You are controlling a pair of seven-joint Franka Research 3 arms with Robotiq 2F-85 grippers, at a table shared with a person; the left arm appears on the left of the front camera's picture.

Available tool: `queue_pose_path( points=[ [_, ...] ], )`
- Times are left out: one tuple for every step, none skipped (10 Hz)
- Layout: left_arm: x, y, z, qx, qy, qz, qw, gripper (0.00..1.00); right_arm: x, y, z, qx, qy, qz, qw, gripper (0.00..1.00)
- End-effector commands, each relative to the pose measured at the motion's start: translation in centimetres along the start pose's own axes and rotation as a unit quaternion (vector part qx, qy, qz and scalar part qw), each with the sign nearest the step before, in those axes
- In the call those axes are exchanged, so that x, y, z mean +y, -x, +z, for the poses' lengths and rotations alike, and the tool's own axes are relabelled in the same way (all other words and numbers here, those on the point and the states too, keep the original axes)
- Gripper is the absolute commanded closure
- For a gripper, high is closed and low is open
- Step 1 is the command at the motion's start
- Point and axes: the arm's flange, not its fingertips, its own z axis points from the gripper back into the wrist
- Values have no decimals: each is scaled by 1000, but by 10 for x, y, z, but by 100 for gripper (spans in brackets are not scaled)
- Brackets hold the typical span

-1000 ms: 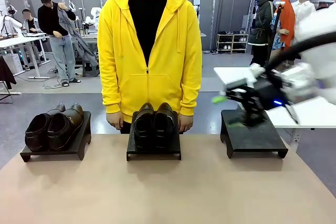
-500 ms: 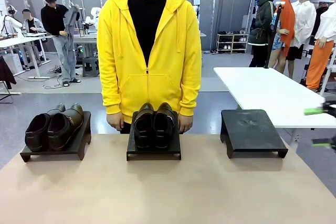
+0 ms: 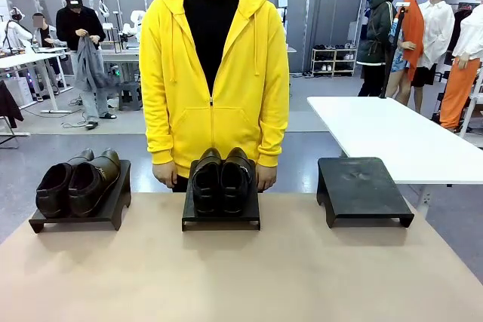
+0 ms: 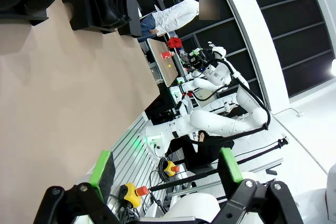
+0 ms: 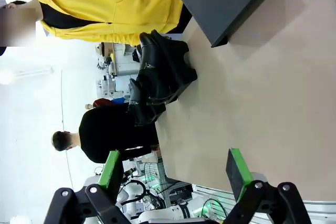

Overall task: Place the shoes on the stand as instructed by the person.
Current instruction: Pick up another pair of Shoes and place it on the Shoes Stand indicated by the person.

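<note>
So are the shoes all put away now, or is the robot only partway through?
Looks mostly done: one pair sits on the left stand, another pair on the middle stand in front of the person. The right stand has no shoes on it. Nothing is in hand: the left hand and right hand are both open. No other shoes are visible, so what remains depends on the person's instructions.
</note>
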Motion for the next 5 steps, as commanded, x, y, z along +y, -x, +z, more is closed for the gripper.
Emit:
queue_pose_path(
  points=[
    [-3, 2, -1, -1, 3, -11, 1000, 0, 3, 1, -5, 6, 0, 2, 1000, 0],
    [-3, 2, -1, -1, 3, -11, 1000, 0, 3, 1, -5, 6, 0, 2, 1000, 0],
    [-3, 2, -1, -1, 3, -11, 1000, 0, 3, 1, -5, 6, 0, 2, 1000, 0],
    [-3, 2, -1, -1, 3, -11, 1000, 0, 3, 1, -5, 6, 0, 2, 1000, 0],
    [-3, 2, -1, -1, 3, -11, 1000, 0, 3, 1, -5, 6, 0, 2, 1000, 0]
  ],
)
